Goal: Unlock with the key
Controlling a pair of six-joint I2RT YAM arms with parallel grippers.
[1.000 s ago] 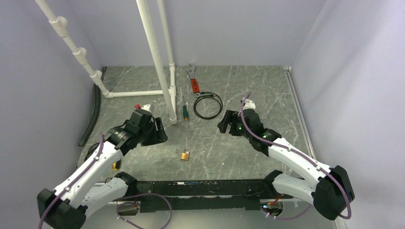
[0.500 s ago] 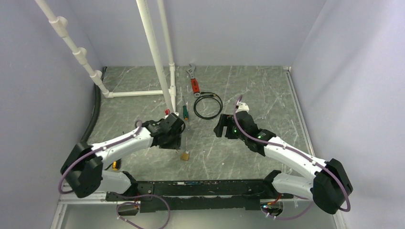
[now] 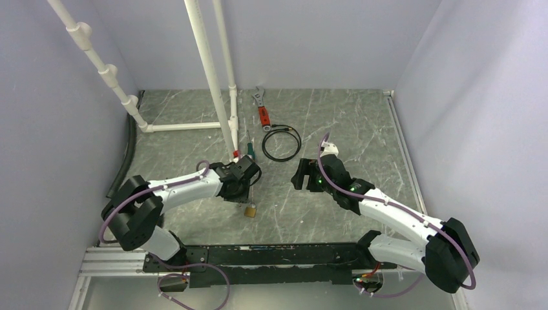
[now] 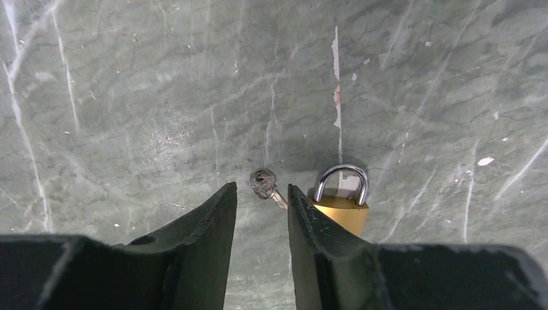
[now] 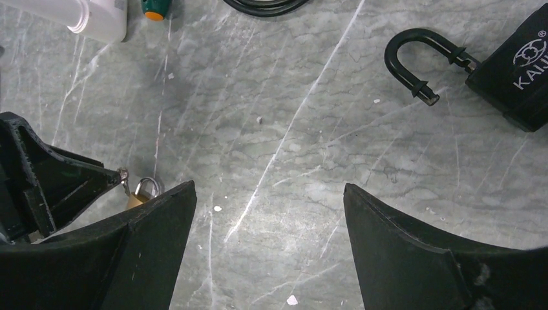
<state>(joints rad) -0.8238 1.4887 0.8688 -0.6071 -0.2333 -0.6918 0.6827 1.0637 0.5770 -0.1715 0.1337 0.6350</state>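
The key (image 4: 264, 185), small and silvery with a round head, lies flat on the grey table just left of a small brass padlock (image 4: 341, 208). My left gripper (image 4: 262, 186) hovers right over it. Its jaws are open by a narrow gap with nothing between them, and the key's blade points toward the right fingertip (image 4: 292, 191). From above, the left gripper (image 3: 248, 194) sits just behind the brass padlock (image 3: 249, 210). My right gripper (image 5: 269, 186) stands wide open over bare table, a little to the right (image 3: 298, 174). It also sees the brass padlock (image 5: 137, 197).
A black padlock (image 5: 514, 71) with its shackle open lies near the right gripper. A green-handled screwdriver (image 3: 250, 150), a black cable coil (image 3: 281, 143) and a red-handled wrench (image 3: 262, 111) lie farther back. White pipes (image 3: 210, 77) stand behind the left arm, and a black hose (image 3: 123, 161) runs along the left wall.
My left arm came down over the key and brass padlock, and its jaws narrowed. The right gripper shifted slightly.
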